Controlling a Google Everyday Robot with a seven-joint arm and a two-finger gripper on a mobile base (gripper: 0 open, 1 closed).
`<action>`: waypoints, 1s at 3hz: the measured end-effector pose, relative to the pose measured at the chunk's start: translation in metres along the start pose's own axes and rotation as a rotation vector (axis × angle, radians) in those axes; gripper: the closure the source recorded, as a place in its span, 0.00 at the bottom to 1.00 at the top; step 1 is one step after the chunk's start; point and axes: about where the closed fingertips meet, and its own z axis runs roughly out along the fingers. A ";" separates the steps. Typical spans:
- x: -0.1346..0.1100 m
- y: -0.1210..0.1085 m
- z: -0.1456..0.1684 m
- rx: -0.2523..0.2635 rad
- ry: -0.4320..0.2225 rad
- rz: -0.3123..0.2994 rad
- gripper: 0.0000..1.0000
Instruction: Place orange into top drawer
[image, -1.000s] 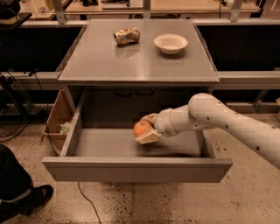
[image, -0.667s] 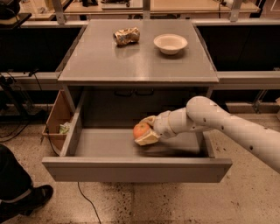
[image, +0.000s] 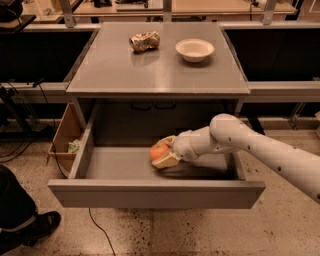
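Observation:
The top drawer (image: 150, 194) is pulled out wide, its grey front panel facing me. My gripper (image: 164, 152) is inside the drawer, right of its middle, opening around the orange (image: 159, 151). The orange sits between the cream pads (image: 167, 160), low over the drawer floor; I cannot tell if it touches the floor. My white arm (image: 250, 145) reaches in from the right over the drawer's right wall.
On the grey table top (image: 155, 70) lie a dented metallic can (image: 144, 41) and a shallow cream bowl (image: 194, 49). A cardboard box (image: 65, 135) stands left of the drawer. A dark shoe (image: 30, 230) is at the lower left on the floor.
The gripper with the orange has shifted slightly left and lower inside the drawer. The grip on the orange has loosened.

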 end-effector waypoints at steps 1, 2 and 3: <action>0.002 -0.001 0.000 -0.002 0.001 0.004 0.41; 0.003 -0.002 -0.004 -0.005 0.006 0.007 0.18; 0.002 -0.001 -0.005 -0.018 0.008 0.009 0.00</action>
